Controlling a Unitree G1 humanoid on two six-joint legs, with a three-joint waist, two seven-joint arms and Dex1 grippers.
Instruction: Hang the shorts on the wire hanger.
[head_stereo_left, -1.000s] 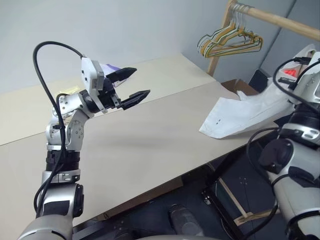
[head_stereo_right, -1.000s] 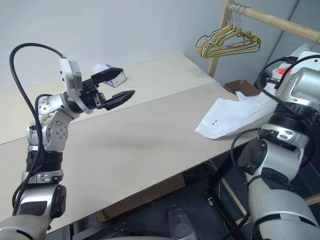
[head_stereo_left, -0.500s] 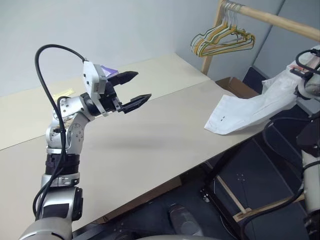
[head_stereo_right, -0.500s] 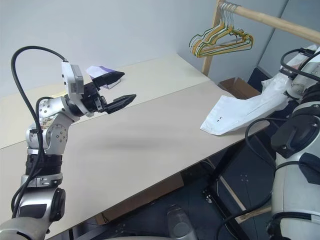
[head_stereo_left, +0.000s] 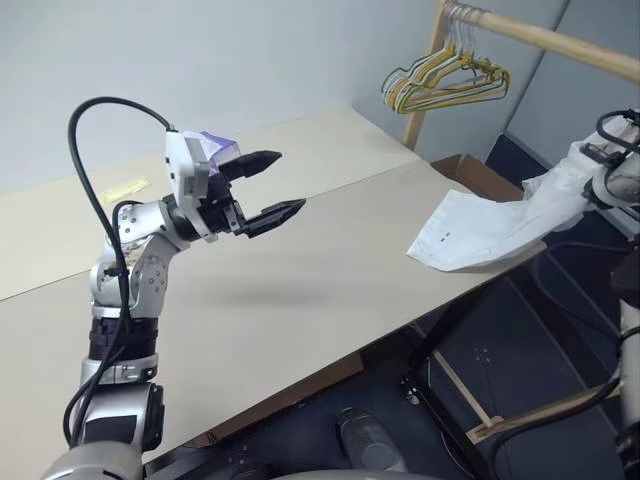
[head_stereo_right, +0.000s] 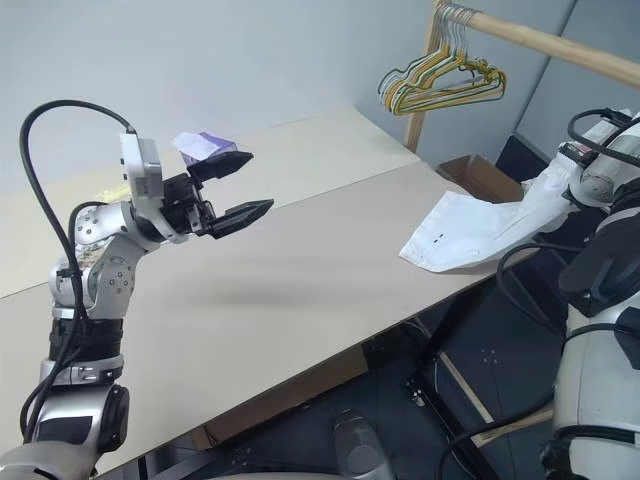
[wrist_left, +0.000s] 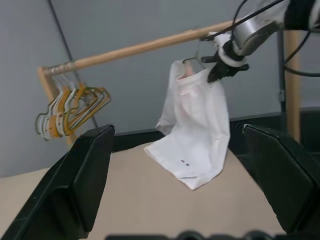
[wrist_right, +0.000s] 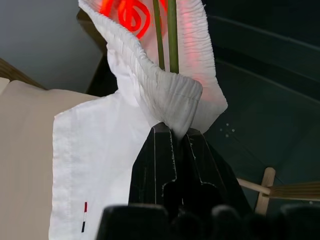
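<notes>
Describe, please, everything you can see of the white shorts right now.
The shorts are white, soft-looking fabric with a gathered elastic waistband, a bright red print near the top and two small dark marks low on one leg. The right gripper, shut, pinches the waistband and holds it up beyond the table's edge, near the wooden rail. From there the cloth hangs and drapes down, and its lower end lies on the corner of the beige table. Two thin rods stand inside the waistband opening.

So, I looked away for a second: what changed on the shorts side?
The right gripper, still shut on the shorts, moved the waistband a little further right; their lower end stayed on the table. The left gripper stayed open above the table.
</notes>
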